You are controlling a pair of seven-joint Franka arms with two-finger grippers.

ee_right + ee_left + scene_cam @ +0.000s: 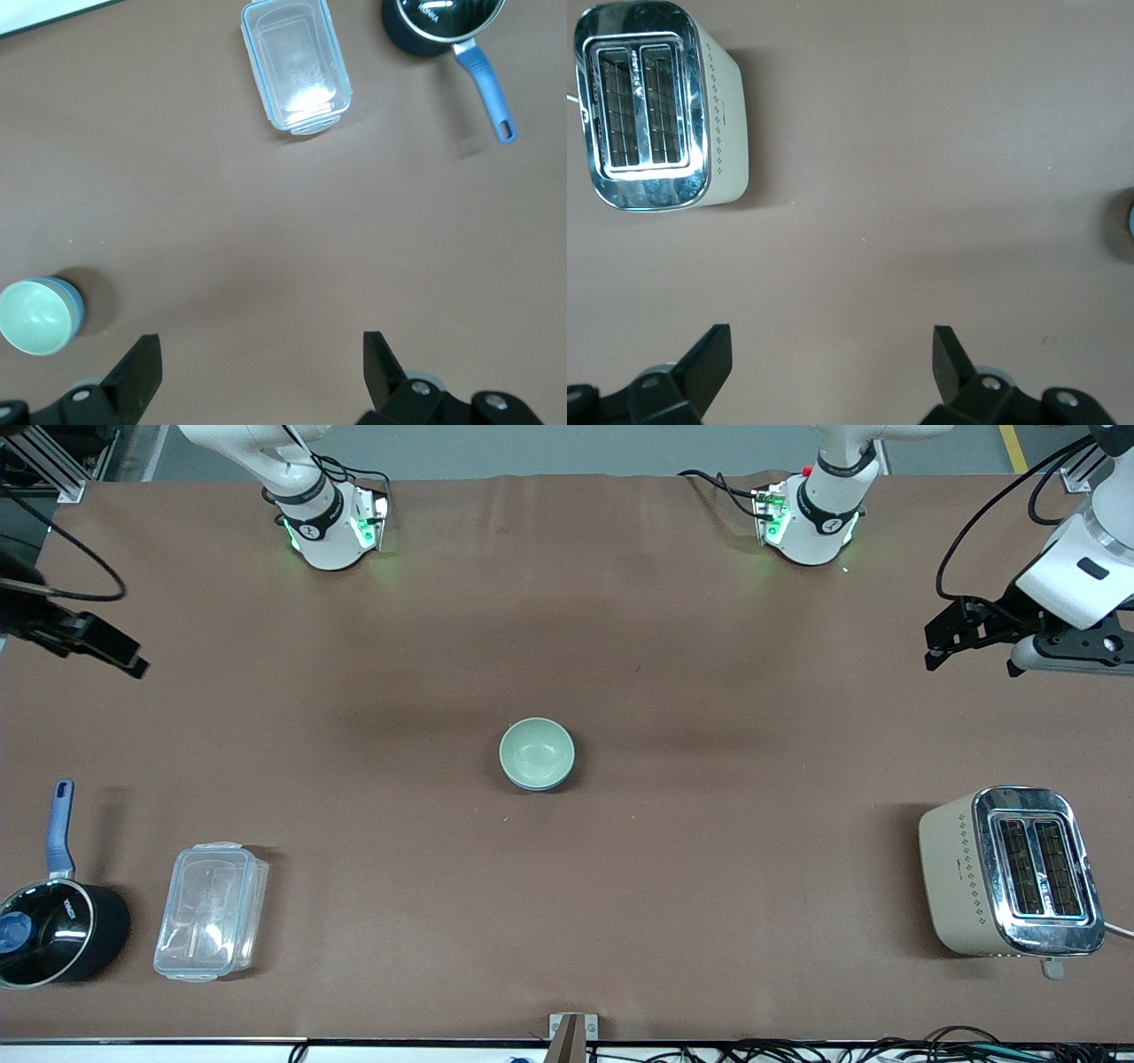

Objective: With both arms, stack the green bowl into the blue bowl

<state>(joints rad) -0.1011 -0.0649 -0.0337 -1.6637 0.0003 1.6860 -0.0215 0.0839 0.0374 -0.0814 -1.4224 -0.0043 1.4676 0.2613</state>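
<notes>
While the green bowl [535,753] hides the blue bowl [76,304] from above, both arms' fingers gape empty.

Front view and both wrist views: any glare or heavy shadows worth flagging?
Front view: glare on the toaster chrome top, soft shadow beside the green bowl nested in the blue bowl. Left wrist view: bright reflections on the toaster. Right wrist view: a highlight in the clear container.
</notes>
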